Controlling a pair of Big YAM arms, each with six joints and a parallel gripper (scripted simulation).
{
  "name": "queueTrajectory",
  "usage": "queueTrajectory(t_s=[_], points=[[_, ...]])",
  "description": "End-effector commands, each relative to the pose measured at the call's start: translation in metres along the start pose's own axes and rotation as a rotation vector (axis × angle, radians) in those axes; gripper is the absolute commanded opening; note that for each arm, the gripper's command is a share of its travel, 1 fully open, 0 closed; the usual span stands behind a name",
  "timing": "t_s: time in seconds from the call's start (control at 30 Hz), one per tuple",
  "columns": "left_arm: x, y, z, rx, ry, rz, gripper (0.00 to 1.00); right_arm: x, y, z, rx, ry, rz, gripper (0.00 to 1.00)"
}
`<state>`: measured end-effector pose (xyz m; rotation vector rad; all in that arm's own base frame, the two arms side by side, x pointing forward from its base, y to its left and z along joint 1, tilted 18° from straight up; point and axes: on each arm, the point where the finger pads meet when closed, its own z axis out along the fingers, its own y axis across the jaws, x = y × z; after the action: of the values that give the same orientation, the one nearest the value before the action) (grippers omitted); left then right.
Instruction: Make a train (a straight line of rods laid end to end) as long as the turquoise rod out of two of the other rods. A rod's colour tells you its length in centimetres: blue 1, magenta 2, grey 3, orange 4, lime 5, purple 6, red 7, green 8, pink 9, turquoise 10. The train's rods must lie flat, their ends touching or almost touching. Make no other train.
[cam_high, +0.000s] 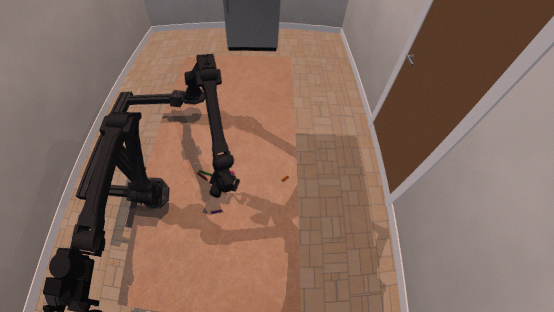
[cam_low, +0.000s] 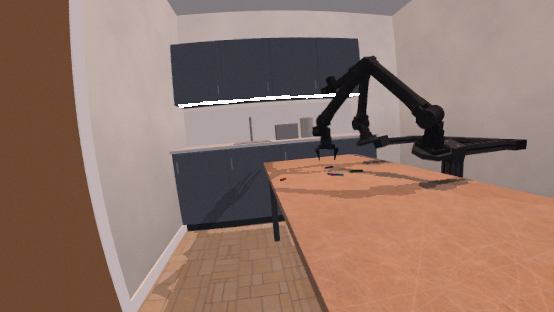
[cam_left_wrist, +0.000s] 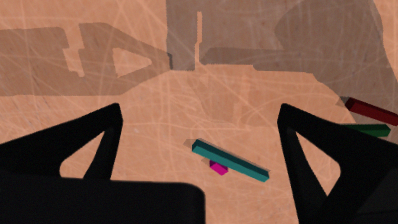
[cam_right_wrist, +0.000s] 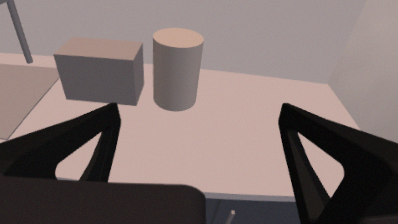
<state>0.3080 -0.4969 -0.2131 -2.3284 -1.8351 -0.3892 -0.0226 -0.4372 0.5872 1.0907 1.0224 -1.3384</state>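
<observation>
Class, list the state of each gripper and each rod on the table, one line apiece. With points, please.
Left gripper (cam_left_wrist: 200, 112): open
Right gripper (cam_right_wrist: 200, 112): open
Turquoise rod (cam_left_wrist: 230, 161): flat, unheld
Magenta rod (cam_left_wrist: 219, 168): beside turquoise, unheld
Red rod (cam_left_wrist: 372, 111): flat, unheld
Green rod (cam_left_wrist: 372, 130): flat, unheld
Purple rod (cam_high: 216, 211): flat, unheld
Orange rod (cam_high: 285, 178): flat, unheld

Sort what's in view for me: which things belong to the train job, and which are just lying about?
For the job:
- turquoise rod, the measure
- green rod with magenta rod, or purple rod with orange rod

Just lying about:
- red rod
- grey box
- cylinder
</observation>
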Motion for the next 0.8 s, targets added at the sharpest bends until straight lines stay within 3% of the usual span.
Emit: queueTrajectory(t_s=[0.0, 0.17, 0.77], points=[[-0.024, 0.007, -0.012, -0.011, -0.012, -0.169, 1.00, -0.049, -0.006, -0.008, 0.010, -0.074, -0.012, 1.00], [-0.027, 0.010, -0.011, -0.010, -0.012, -0.253, 1.00, -0.049, -0.006, -0.008, 0.010, -0.074, -0.012, 1.00], [-0.060, 0.016, -0.011, -0.007, -0.017, -0.794, 1.00, -0.049, -0.006, -0.008, 0.010, -0.074, -0.012, 1.00]])
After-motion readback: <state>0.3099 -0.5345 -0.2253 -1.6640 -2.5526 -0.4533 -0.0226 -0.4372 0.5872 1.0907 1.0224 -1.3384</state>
